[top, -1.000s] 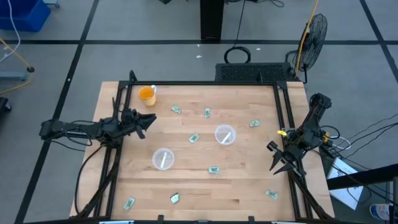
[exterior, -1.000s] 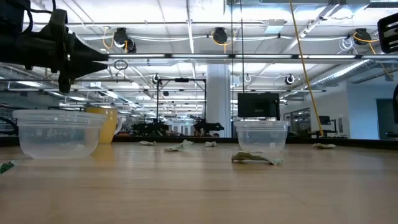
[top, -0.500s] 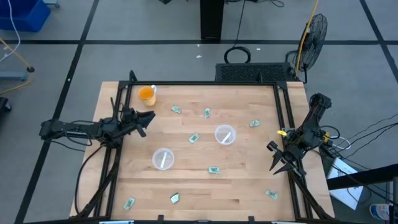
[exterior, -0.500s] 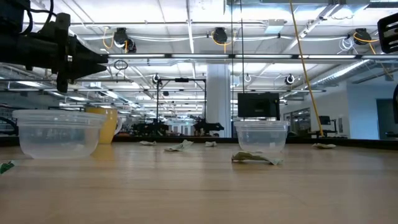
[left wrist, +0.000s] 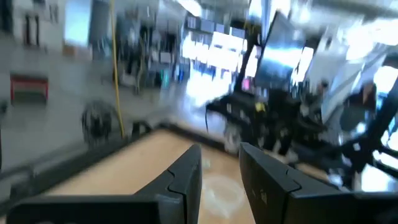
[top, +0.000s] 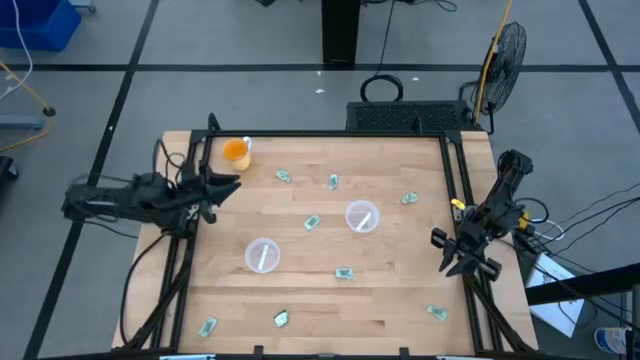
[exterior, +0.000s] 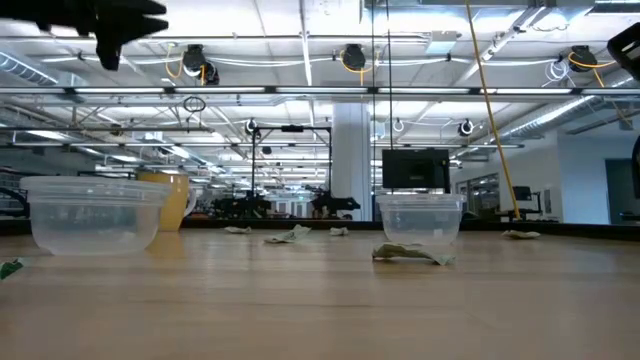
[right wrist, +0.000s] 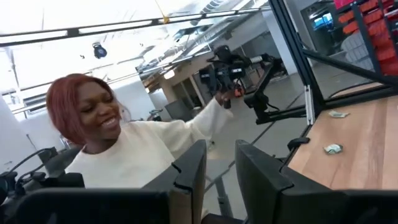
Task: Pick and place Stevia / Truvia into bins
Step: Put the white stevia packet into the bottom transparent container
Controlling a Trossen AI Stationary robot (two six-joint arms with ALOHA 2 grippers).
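Observation:
Several pale green-white sachets lie flat and scattered on the wooden table, among them one (top: 284, 176), one (top: 312, 222) and one (top: 344, 272). Two clear cups stand upright on their bottoms: one (top: 263, 255) near the middle left, one (top: 362, 216) right of centre. In the low view they show as a near cup (exterior: 95, 215) and a farther cup (exterior: 420, 218). My left gripper (top: 225, 185) hovers high over the table's left edge, part open and empty, seen also as the left gripper (exterior: 130, 15). My right gripper (top: 447, 262) waits at the right edge, part open.
An orange-filled cup (top: 236, 151) stands near the far left corner. Black frame rails (top: 456, 180) run along the table's left, right and far sides. A person in a white top (right wrist: 124, 155) sits beyond the table's edge. Open wood lies between the two cups.
My left gripper has risen well above the table and drawn back toward the left edge and slightly toward the far side. The sachets and cups have stayed where they were.

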